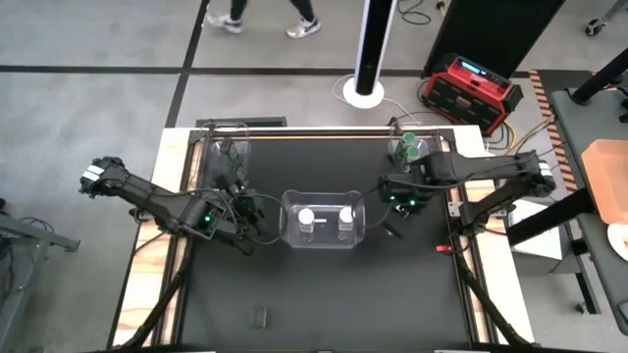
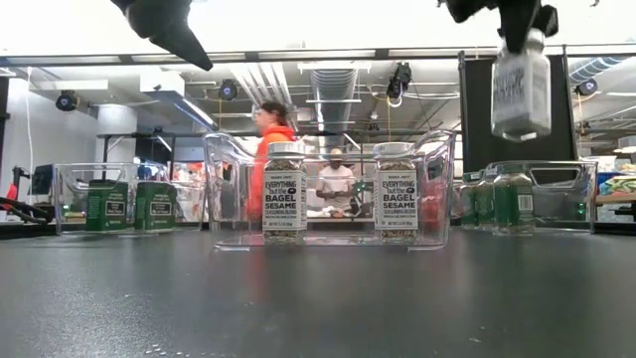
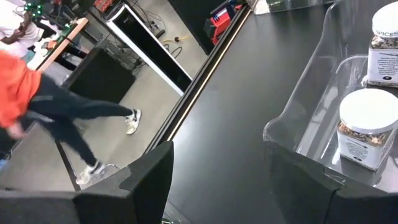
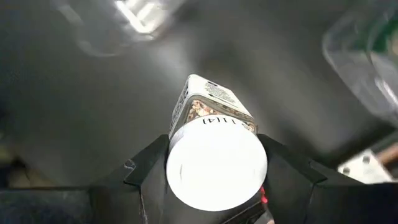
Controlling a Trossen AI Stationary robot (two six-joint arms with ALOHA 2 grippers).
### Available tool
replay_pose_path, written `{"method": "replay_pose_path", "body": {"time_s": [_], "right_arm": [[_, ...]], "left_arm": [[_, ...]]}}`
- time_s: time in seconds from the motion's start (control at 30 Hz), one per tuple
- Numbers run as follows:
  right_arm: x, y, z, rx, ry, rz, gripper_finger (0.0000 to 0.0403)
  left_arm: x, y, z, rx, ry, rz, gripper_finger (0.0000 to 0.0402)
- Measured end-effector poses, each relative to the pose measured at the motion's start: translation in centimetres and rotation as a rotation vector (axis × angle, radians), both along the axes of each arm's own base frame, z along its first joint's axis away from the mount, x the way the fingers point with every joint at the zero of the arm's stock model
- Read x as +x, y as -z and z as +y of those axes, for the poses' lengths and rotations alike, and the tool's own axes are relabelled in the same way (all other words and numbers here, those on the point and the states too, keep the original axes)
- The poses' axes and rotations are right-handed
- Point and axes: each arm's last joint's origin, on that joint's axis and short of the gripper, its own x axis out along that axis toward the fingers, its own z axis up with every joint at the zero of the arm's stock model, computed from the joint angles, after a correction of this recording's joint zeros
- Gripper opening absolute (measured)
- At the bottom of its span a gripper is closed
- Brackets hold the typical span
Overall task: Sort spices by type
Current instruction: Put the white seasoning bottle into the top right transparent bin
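Observation:
Two white-lidded spice jars (image 1: 306,218) (image 1: 345,217) stand upright on their bases in a clear bin (image 1: 324,242) at the table's middle. My right gripper (image 2: 517,25) is just right of that bin, above the table, shut on a third white-lidded jar (image 2: 520,94). Left of the bin, my left gripper (image 3: 224,193) is open with nothing between its fingers. A far-left bin (image 1: 228,157) holds dark-lidded jars (image 2: 106,204). Green-lidded jars (image 2: 512,199) stand in a far-right bin (image 1: 410,149). My right gripper pinches the jar by its white lid (image 4: 216,168), one finger (image 4: 149,177) on each side of the lid's rim. The fingers come from above, pointing down. The jar hangs below them, lid up and nearly upright, lifted well clear of the table.
The black tabletop (image 1: 324,294) is bare toward the near edge, apart from a small dark object (image 1: 260,316). Beyond the far edge are a white pole (image 1: 368,59) and a red case (image 1: 471,88). A person in orange (image 2: 273,149) walks in the room behind.

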Motion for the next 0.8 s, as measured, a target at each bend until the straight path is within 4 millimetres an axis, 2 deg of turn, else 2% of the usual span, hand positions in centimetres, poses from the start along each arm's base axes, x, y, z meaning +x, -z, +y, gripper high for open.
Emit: {"method": "replay_pose_path", "body": {"time_s": [0.17,0.4,0.8], "right_arm": [[1.4,-1.1,0.2,-0.029,-0.121,-0.021,0.0201],[4.8,-0.7,0.4,-0.071,-0.349,0.05,0.0201],[10.2,-2.7,0.7,-0.199,-0.646,-0.077,0.0201]], "left_arm": [[0.0,0.0,0.0,-0.002,-0.001,-0.003,0.0231],[0.0,0.0,0.0,-0.013,-0.011,-0.017,0.0231],[-0.4,-0.1,0.1,-0.011,-0.01,0.007,0.0231]]}}
